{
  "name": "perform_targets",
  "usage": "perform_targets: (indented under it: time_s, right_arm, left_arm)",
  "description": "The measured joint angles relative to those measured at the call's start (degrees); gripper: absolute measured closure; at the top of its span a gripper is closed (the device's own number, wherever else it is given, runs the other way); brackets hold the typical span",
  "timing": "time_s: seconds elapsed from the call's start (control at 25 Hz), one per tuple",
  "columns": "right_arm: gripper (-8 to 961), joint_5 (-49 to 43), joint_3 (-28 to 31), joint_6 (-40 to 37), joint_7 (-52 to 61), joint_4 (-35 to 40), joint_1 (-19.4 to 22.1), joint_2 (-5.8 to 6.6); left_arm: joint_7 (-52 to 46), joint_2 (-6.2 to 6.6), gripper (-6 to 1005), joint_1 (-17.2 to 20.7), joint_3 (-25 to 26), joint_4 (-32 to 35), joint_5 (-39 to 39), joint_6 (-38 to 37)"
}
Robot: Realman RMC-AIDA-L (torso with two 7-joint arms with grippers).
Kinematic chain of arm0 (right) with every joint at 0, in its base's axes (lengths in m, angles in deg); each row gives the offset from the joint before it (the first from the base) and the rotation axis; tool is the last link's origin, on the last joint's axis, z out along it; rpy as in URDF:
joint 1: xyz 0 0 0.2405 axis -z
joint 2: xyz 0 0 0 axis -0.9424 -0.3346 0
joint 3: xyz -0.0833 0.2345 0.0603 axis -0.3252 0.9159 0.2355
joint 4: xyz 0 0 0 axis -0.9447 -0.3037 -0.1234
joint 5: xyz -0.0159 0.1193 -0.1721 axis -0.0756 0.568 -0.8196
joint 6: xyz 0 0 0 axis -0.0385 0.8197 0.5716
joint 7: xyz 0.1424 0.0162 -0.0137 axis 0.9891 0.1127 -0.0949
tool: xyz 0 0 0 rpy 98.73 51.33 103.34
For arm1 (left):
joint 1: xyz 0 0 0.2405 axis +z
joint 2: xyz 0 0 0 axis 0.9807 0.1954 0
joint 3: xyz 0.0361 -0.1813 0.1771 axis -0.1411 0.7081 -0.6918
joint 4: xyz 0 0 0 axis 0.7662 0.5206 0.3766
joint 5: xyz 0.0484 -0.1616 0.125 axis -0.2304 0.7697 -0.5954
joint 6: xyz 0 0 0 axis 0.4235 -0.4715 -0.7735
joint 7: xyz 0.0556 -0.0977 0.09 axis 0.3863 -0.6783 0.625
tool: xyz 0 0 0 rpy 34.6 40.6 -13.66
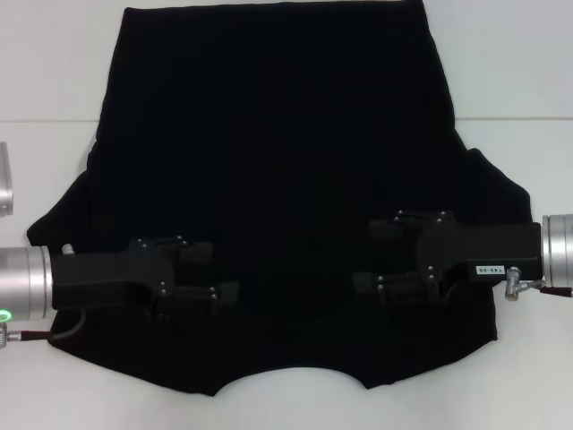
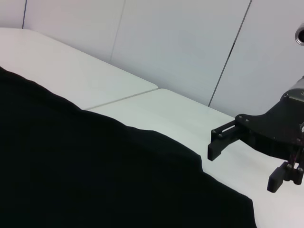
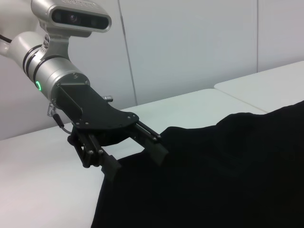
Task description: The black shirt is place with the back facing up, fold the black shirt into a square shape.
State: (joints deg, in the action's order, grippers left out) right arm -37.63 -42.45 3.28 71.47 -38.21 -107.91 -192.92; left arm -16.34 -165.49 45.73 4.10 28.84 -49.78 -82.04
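Note:
The black shirt [image 1: 277, 134] lies flat on the white table [image 1: 45, 63], plain side up, with the collar notch at the near edge and the hem at the far edge. My left gripper [image 1: 219, 273] is open over the shirt's near left part, beside the left sleeve. My right gripper [image 1: 369, 258] is open over the near right part. The right wrist view shows the left gripper [image 3: 135, 163] open well above the cloth [image 3: 228, 166]. The left wrist view shows the right gripper [image 2: 244, 168] open past the shirt [image 2: 71, 166]. No lettering shows on the shirt.
A table seam [image 1: 49, 121] runs across behind the sleeves. A silver cylinder [image 1: 4, 179] shows at the left edge of the head view. White wall panels [image 2: 190, 38] stand behind the table.

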Motion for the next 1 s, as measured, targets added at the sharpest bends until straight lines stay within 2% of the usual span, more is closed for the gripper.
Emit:
perform_targets:
  time_s: [0.52,0.64,0.88,1.0]
  right_arm:
    - [38,0.02,0.0,-0.03,0.11,0.0,-0.34,-0.08]
    - [37,0.09,0.36,-0.01,0.11,-0.05,-0.34,-0.5]
    - [37,0.11,1.49,0.88,0.11,-0.06,-0.89,-1.66]
    - [37,0.11,1.84,2.07,0.1,-0.26,-1.48,-2.4]
  left_arm:
    - [-0.15,-0.09,127,0.38,0.16,-0.16,0.63,-0.04]
    - [-0.52,-0.1,128,0.48,1.53,-0.21,1.39,-0.07]
    - [-5.38,0.06,128,0.55,7.85,-0.32,3.0,1.11]
    - [-8.86,0.46,128,0.92,8.33,0.12,2.61,3.32]
